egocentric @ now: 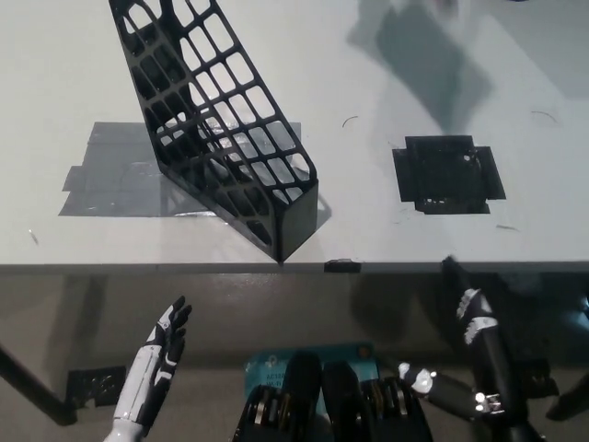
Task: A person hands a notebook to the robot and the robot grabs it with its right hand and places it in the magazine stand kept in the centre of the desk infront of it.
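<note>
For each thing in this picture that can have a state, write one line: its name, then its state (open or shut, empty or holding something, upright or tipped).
Black plastic lattice magazine stand: upright on the desk, nothing seen inside.
White left hand: open, holding nothing, below the desk edge.
Black right hand: open, holding nothing, below the desk edge.
White desk: bears grey tape patches and a black tape square.
Notebook: not in view.
</note>
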`<state>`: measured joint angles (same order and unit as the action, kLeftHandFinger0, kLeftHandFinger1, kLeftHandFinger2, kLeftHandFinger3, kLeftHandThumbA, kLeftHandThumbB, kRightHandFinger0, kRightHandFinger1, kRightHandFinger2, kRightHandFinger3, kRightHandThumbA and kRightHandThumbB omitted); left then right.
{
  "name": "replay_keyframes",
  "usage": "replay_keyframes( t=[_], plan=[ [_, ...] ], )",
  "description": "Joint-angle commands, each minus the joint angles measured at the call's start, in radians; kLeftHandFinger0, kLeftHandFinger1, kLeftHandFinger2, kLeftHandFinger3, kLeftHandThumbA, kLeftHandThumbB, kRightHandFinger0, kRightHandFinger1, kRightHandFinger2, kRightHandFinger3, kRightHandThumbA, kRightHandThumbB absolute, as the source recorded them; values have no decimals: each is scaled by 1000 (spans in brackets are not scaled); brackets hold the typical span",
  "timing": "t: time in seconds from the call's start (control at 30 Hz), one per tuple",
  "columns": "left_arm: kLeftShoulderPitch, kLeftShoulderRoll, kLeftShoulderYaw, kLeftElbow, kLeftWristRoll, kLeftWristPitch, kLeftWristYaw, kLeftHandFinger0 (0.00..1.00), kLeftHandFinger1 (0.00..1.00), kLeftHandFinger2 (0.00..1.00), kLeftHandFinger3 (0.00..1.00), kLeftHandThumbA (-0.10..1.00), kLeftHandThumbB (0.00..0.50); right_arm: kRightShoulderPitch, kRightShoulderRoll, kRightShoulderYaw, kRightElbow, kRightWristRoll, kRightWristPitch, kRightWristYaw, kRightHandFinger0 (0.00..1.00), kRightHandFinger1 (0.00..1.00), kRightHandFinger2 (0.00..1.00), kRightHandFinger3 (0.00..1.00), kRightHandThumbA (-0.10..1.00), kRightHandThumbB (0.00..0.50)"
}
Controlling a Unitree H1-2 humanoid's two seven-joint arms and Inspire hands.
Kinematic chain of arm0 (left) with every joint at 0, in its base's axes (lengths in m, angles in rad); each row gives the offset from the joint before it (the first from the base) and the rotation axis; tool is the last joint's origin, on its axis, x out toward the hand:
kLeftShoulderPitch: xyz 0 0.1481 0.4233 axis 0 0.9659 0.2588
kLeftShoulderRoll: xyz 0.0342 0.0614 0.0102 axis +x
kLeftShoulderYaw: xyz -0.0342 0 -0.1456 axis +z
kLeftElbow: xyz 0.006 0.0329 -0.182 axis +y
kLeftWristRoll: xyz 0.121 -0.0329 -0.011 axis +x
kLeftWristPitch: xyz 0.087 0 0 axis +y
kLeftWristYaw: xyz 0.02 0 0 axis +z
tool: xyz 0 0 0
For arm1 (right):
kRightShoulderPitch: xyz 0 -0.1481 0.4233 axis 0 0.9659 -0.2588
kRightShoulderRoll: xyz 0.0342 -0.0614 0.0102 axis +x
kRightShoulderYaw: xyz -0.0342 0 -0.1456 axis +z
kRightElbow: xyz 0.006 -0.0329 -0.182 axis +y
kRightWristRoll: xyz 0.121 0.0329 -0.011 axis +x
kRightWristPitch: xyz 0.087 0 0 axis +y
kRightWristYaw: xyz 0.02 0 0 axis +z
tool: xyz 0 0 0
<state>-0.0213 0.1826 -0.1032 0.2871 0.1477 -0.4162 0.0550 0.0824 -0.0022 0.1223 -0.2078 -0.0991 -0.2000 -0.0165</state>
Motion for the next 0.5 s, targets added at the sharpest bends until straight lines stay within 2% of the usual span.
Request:
replay_keyframes(
  t=[0.0, 0.1, 0.47],
  plan=[
    [4, 24, -5, -22, 16, -54, 31, 986, 1000, 1000, 1000, 1000, 500, -28, 15, -30, -109, 56, -25, -11, 1000, 1000, 1000, 1000, 1000, 228],
    [3, 25, -6, -20, 14, -54, 36, 982, 1000, 1000, 1000, 1000, 500, -78, 10, -58, -156, 54, 16, -15, 1000, 1000, 1000, 1000, 1000, 203],
    [-4, 31, -8, -20, 16, -54, 47, 981, 1000, 1000, 1000, 1000, 500, -285, 19, -179, -150, 100, 136, -59, 1000, 1000, 1000, 1000, 1000, 215]
  ],
)
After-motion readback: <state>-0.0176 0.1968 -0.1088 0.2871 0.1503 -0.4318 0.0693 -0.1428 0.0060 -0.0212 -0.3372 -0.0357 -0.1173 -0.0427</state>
